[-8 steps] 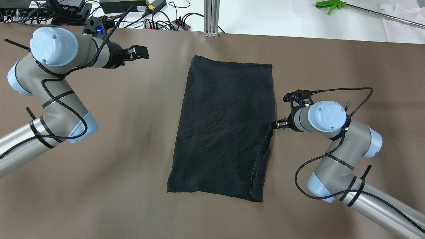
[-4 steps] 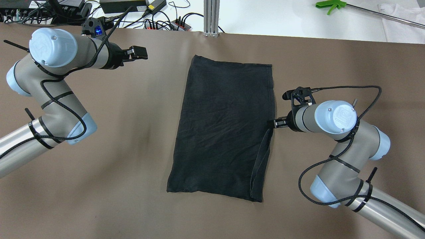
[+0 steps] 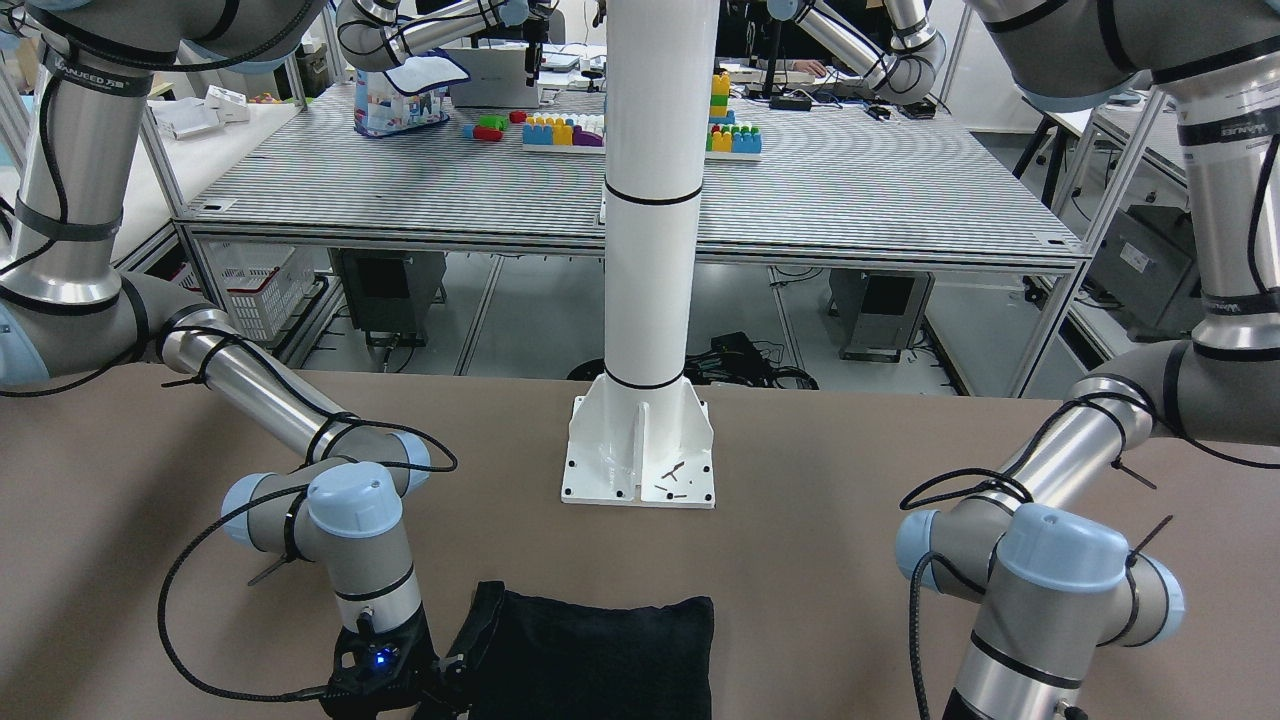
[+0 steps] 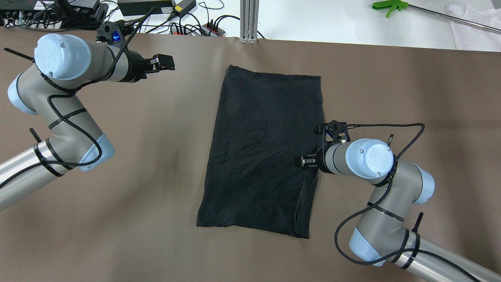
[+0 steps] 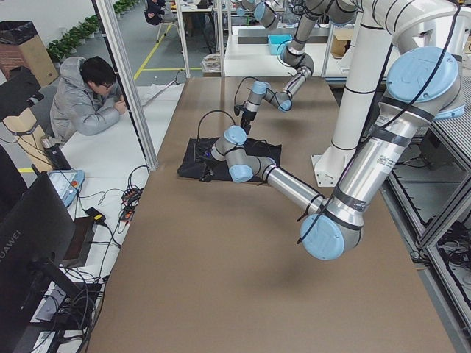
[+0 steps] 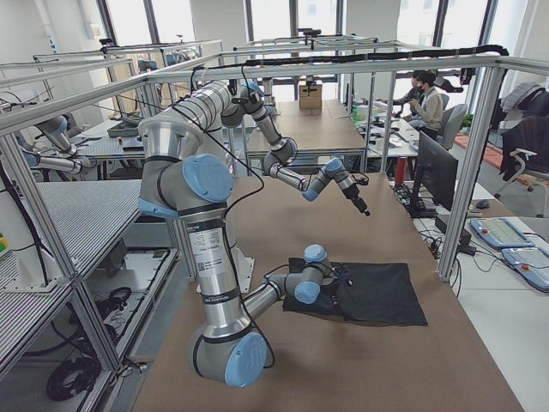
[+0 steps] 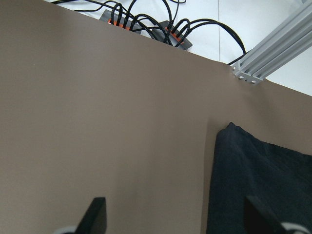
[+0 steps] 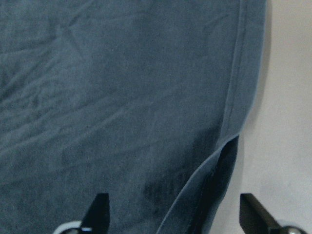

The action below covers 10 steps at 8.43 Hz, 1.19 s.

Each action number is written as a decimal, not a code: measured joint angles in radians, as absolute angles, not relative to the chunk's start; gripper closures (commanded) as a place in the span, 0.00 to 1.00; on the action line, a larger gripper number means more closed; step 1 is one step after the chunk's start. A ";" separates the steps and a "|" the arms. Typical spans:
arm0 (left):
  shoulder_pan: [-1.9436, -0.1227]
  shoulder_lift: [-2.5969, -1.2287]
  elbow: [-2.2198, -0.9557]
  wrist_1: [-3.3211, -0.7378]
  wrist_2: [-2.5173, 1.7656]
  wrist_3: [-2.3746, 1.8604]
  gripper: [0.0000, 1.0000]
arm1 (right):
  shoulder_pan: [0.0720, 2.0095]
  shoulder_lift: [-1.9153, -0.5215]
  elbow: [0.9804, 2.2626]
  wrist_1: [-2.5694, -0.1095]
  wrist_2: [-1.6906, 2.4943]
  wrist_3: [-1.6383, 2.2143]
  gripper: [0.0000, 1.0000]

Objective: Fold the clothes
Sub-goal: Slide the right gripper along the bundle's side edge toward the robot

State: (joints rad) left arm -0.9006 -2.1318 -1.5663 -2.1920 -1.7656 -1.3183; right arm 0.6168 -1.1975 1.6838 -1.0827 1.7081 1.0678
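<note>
Black garment (image 4: 262, 152) lying flat at the centre of the brown table (image 4: 156, 219).
Right gripper (image 4: 303, 161) is over the garment's right hem, jaws spread, gripping nothing; the hem strip nearer the robot is turned over. Left gripper (image 4: 165, 62) hangs far left, clear of the fabric, jaws spread.

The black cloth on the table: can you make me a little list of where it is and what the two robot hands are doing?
cloth: black garment, spread flat on the brown table, roughly a rectangle
loose bit: narrow strip turned over along its right edge
right gripper: open, over the cloth's right edge, by the top of the strip
left gripper: open, above bare table, apart from the cloth
held: nothing gripped by either
</note>
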 measured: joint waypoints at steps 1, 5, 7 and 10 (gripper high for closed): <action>-0.899 -2.132 -1.568 -2.192 -1.766 -1.320 0.00 | 0.592 -1.199 1.675 -1.085 1.686 1.083 0.06; -0.864 -2.145 -1.570 -2.191 -1.729 -1.323 0.00 | 0.578 -1.234 1.669 -1.099 1.670 1.088 0.06; -0.853 -2.149 -1.569 -2.191 -1.718 -1.324 0.00 | 0.587 -1.272 1.696 -1.102 1.675 1.079 0.06; -0.850 -2.152 -1.569 -2.190 -1.714 -1.324 0.00 | 0.596 -1.351 1.761 -1.101 1.680 1.062 0.06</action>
